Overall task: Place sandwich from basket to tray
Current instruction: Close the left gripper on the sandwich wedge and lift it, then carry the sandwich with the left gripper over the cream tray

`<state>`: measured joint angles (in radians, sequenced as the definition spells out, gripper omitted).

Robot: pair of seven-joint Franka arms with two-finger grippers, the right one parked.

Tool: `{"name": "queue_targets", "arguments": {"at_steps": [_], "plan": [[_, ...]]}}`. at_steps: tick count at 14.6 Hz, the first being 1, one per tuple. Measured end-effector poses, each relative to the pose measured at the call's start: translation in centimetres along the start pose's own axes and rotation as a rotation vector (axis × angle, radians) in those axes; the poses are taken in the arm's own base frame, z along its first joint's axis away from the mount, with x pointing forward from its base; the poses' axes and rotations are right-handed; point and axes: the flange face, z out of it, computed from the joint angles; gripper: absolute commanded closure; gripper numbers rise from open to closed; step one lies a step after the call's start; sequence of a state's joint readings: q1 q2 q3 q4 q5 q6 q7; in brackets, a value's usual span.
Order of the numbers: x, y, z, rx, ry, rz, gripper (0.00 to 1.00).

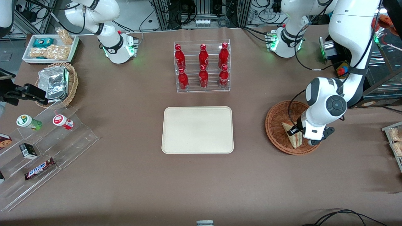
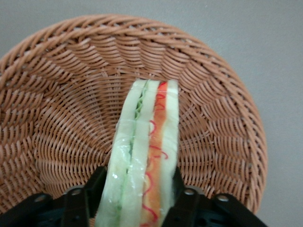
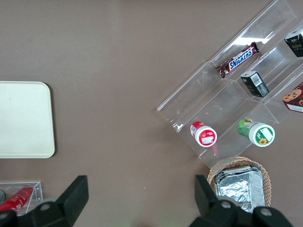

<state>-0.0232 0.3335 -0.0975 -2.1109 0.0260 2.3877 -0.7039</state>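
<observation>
Three views, listed in turn.

Front view: brown table [image 1: 132, 175]. Cream-beige rectangular tray [image 1: 198, 130] at centre, nothing on it. Clear acrylic rack [image 1: 203, 66] with six red bottles [image 1: 203, 57], farther from the camera than the tray. Round reddish-brown wicker basket [image 1: 279, 127] toward the working arm's end of the table, well apart from the tray. Triangular sandwich [image 1: 292, 134] in the basket, standing on edge. Left gripper [image 1: 298, 131] lowered into the basket at the sandwich. Toward the parked arm's end: tan wicker basket [image 1: 73, 82] with foil packs [image 1: 54, 82], white tray [image 1: 50, 48] of snack packets, clear stepped display [image 1: 47, 147] holding a Snickers bar [image 1: 40, 169], two small capped cups [image 1: 62, 121] and small boxes.

Left wrist view: sandwich [image 2: 144, 161] upright on the woven basket [image 2: 61, 109] floor; pale bread, green layer on one side, red-orange layer on the other, clear wrap. Black fingers [image 2: 92, 187] closed against both faces of the sandwich, one on each side, gripping it. Gripper [image 2: 137, 198] low inside the basket.

Right wrist view: corner of the tray [image 3: 23, 118], stepped display [image 3: 236, 90] with Snickers bar [image 3: 238, 60] and two cups [image 3: 203, 134], foil packs [image 3: 238, 189] in the tan basket [image 3: 265, 172], one red bottle [image 3: 16, 198] in the rack.
</observation>
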Motion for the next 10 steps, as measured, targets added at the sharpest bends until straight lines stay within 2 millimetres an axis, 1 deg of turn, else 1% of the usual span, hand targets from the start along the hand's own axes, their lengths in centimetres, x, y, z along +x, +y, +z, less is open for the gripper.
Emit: {"name": "queue_targets", "arguments": {"at_steps": [2,4,6,8,10], "plan": [[0.0,0.0,-1.8,0.000,0.005,-0.001,0.99],[-0.4,0.4,-4.4,-0.012,0.023,-0.005,0.99],[-1.7,1.9,-6.9,-0.035,0.051,-0.041,0.99],[-4.0,4.8,-9.2,-0.053,0.067,-0.083,0.97],[-7.4,9.5,-10.9,-0.069,0.077,-0.091,0.93]]}}
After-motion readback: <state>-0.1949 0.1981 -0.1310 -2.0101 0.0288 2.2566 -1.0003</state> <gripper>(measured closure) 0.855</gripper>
